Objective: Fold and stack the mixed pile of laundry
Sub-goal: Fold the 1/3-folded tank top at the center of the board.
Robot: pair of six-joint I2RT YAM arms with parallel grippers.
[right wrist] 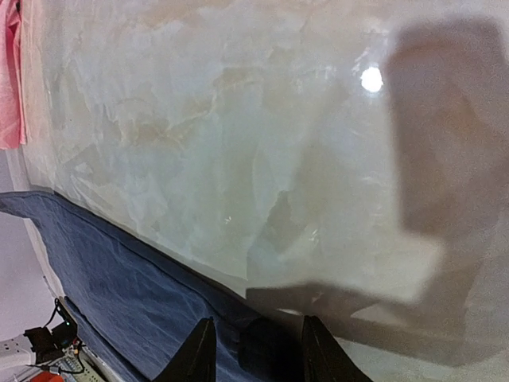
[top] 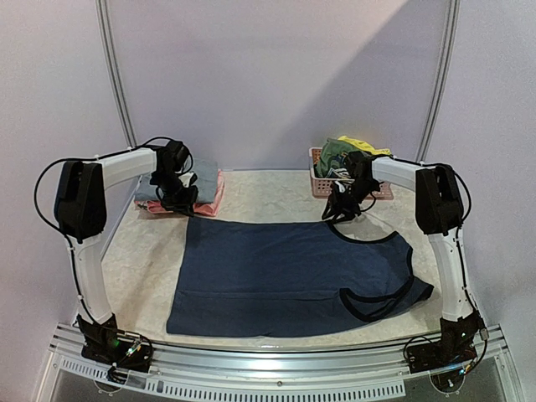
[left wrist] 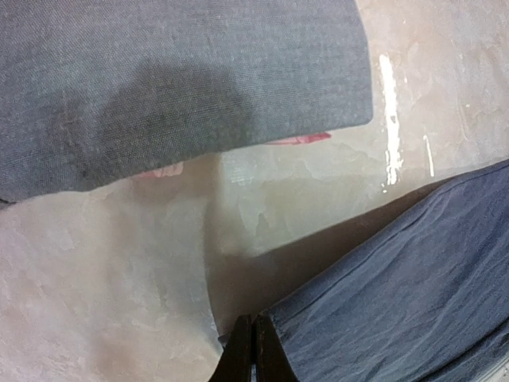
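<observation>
The navy sleeveless top (top: 276,268) lies spread flat across the middle of the bench (top: 268,197). Its hem end is toward 9 o'clock, and its straps and dark-trimmed armholes are toward 3 o'clock.

The left gripper (top: 177,201) is down at the top's far-left corner, at about 10 o'clock. In its wrist view the fingers (left wrist: 253,354) are pressed tight together with no gap, right at the edge of the navy cloth (left wrist: 413,278). I cannot tell whether any cloth is pinched between them.

Just beyond that gripper, at 10 to 11 o'clock, sits a grey folded garment (top: 197,176) on top of a pink garment (top: 209,201). The pink piece shows only as a sliver under the grey one's edge (left wrist: 298,140).

The right gripper (top: 339,209) is low over the top's far edge by the neckline, at about 1 o'clock. Its fingers are parted and straddle the edge of the navy fabric (right wrist: 103,263). A dark fold of cloth shows in the gap, and neither finger visibly clamps it.

Behind that gripper, at 1 o'clock against the back wall, a pink slatted basket (top: 316,182) holds a crumpled green tee (top: 333,155). A yellow piece (top: 364,146) lies heaped on top of it.
</observation>
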